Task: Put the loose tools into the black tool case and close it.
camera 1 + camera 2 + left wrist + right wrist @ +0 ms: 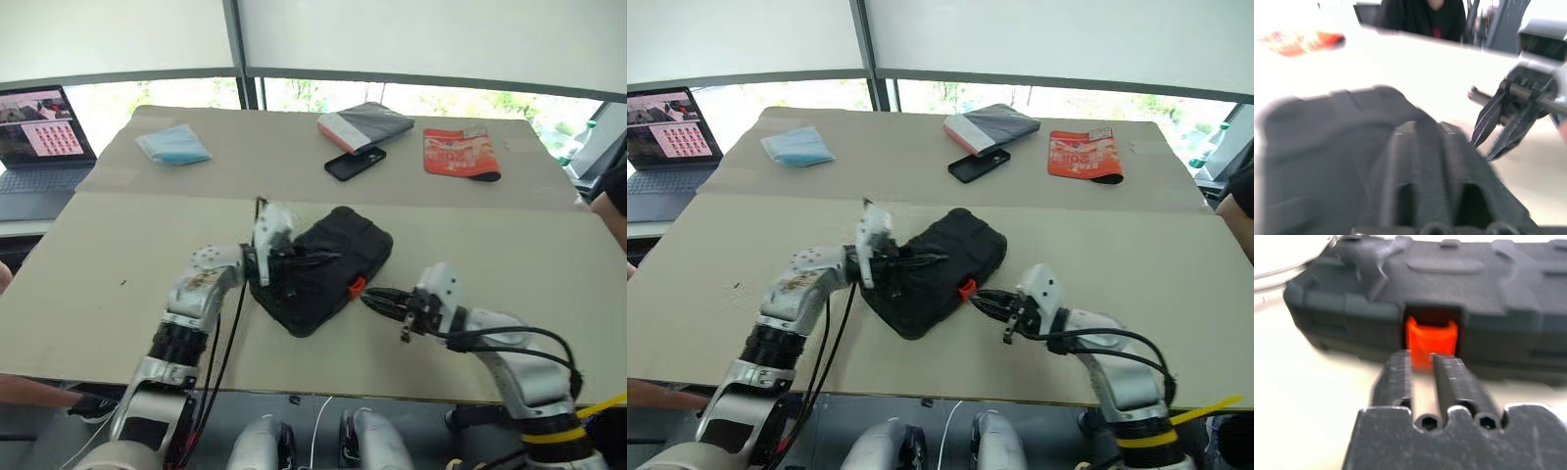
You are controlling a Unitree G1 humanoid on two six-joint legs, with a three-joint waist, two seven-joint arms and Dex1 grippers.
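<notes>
Closed black tool case lying flat on a pale desk, between the robot's two grippers. The lid is down and the small orange latch sits on the side wall that faces the right gripper.

Right gripper is just beside that wall, pointing at the latch. In the right wrist view its two black fingers stand slightly parted with a narrow gap between them, their tips right at the orange latch; whether they touch it cannot be told. It holds nothing.

Left gripper reaches in from the opposite side and lies over the top of the case, its fingers close above the lid. They look a little apart, with nothing between them; contact with the lid cannot be told.

Beyond the grippers, well apart from the case, lie a black smartphone, a grey and red pouch, an orange packet and a light blue packet. An open laptop sits off the desk's far left corner.
</notes>
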